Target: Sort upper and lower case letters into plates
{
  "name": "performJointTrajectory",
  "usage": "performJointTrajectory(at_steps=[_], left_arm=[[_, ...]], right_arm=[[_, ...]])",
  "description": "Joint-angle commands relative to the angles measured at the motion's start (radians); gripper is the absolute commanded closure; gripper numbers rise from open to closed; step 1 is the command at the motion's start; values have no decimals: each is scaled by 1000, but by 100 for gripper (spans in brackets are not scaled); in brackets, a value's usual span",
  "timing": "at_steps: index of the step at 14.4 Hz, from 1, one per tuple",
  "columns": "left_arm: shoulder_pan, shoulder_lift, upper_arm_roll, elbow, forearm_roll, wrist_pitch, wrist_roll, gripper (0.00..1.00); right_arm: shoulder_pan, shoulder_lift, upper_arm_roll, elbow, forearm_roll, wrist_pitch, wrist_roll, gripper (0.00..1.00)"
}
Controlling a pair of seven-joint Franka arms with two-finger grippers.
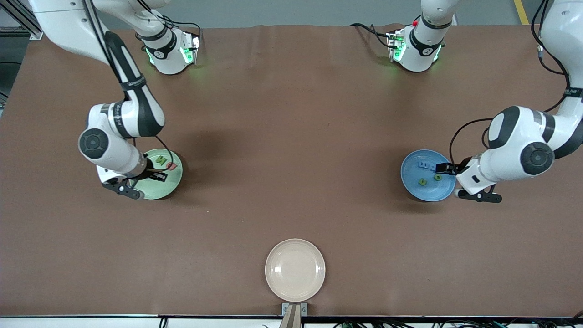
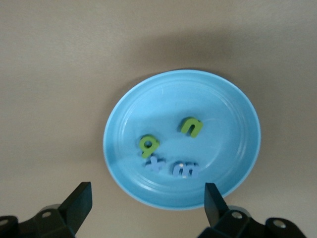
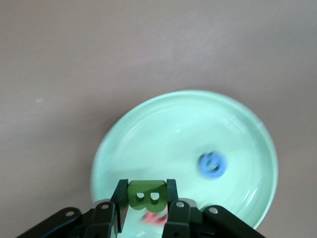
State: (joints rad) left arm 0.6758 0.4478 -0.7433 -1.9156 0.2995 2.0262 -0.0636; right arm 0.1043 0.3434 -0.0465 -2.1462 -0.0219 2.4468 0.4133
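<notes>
My right gripper (image 1: 154,176) hangs over the pale green plate (image 1: 165,189), shut on a green letter B (image 3: 146,195). Lying in that plate (image 3: 168,131) are a blue round letter (image 3: 212,164) and a red letter (image 3: 156,218), partly hidden under the fingers. A green N (image 1: 160,160) also shows there. My left gripper (image 2: 147,201) is open and empty over the rim of the blue plate (image 2: 223,114). In the blue plate (image 1: 423,194) lie a green q (image 2: 148,145), a green n (image 2: 191,127), a blue x (image 2: 154,163) and a blue m (image 2: 184,169).
A cream-beige plate (image 1: 295,269) with nothing in it sits near the table's front edge, midway between the two arms' ends. The brown table (image 1: 291,136) stretches bare between the two coloured plates.
</notes>
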Motion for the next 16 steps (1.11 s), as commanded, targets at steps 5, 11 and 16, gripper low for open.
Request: performJointTrajectory(at_steps=[5,11,16], left_arm=[[-387,-280,477,-33,-279,-72,199,0],[-576,-386,728,-31,-404,-98,212,0],[-648,-420,826,-17,-454,-98,208,0]], right_arm=[[-60,58,28,-41,-9,127,-59,99],[-40,98,30,-32,-4,158,-60,97],[-45,83,30,6,-6,98,-91,0]])
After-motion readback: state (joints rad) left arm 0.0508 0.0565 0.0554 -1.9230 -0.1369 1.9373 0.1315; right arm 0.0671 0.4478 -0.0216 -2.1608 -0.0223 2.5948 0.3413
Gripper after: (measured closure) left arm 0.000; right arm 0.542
